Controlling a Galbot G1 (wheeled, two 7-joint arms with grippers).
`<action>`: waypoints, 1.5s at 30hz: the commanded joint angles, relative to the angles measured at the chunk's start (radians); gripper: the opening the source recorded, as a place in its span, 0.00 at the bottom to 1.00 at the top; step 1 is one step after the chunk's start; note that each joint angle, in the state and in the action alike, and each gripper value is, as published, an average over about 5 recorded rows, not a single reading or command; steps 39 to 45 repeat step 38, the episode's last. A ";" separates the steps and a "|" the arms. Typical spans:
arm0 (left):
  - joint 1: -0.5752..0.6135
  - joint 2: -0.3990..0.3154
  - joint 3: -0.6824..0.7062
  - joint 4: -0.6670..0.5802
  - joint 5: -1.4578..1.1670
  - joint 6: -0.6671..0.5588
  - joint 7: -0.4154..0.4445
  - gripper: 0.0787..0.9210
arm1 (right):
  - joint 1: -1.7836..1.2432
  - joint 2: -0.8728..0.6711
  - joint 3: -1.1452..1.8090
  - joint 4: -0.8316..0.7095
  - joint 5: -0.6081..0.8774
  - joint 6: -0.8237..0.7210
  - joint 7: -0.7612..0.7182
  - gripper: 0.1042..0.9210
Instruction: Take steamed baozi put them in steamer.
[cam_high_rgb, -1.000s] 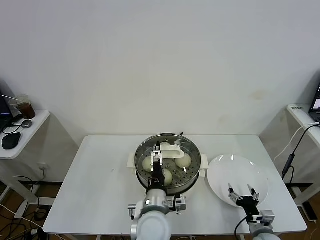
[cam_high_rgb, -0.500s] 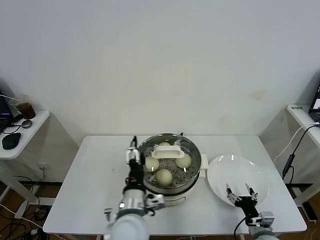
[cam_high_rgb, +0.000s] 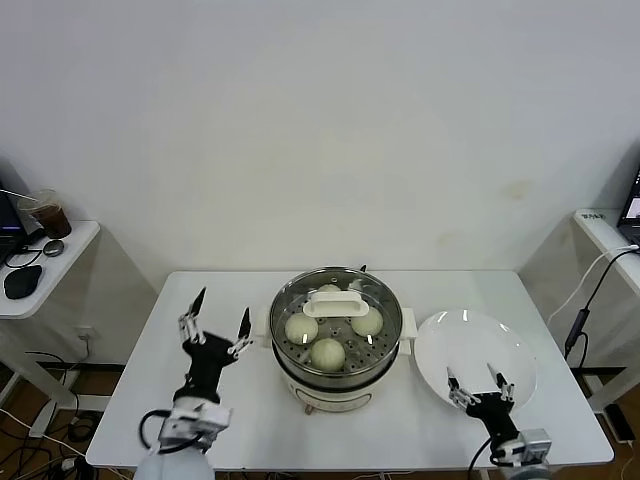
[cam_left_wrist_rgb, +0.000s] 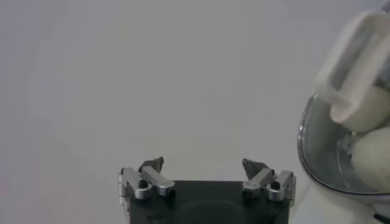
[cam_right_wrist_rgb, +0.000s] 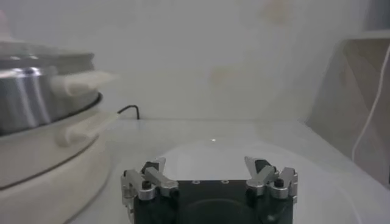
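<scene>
So the pale cream-yellow round baozi buns (cam_high_rgb: 328, 352) are sitting inside the shiny round stainless-steel steamer (cam_high_rgb: 336, 385) at the middle of the white table (cam_high_rgb: 240, 410), under a glass lid with a white handle (cam_high_rgb: 336, 303). The left gripper (cam_high_rgb: 214, 325) is hovering over bare table just left of the steamer, fingers spread wide, holding nothing. The right gripper (cam_high_rgb: 478, 381) is hanging over the flat white plate (cam_high_rgb: 470, 335), also wide open and empty.

The steamer (cam_high_rgb: 336, 345) is shiny silver on a cream-white base. Inside it, the steamed baozi (cam_high_rgb: 327, 353) are pale yellow. Beside the steamer, the plate (cam_high_rgb: 478, 352) is white.
</scene>
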 joint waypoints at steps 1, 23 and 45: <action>0.200 -0.015 -0.147 0.096 -0.576 -0.065 -0.095 0.88 | -0.060 -0.002 -0.007 0.088 -0.018 -0.040 0.017 0.88; 0.270 -0.015 -0.139 0.021 -0.563 -0.002 0.010 0.88 | -0.115 -0.004 0.054 0.212 -0.119 -0.169 -0.046 0.88; 0.285 -0.011 -0.136 -0.019 -0.538 0.021 0.033 0.88 | -0.112 0.003 0.067 0.219 -0.162 -0.175 -0.056 0.88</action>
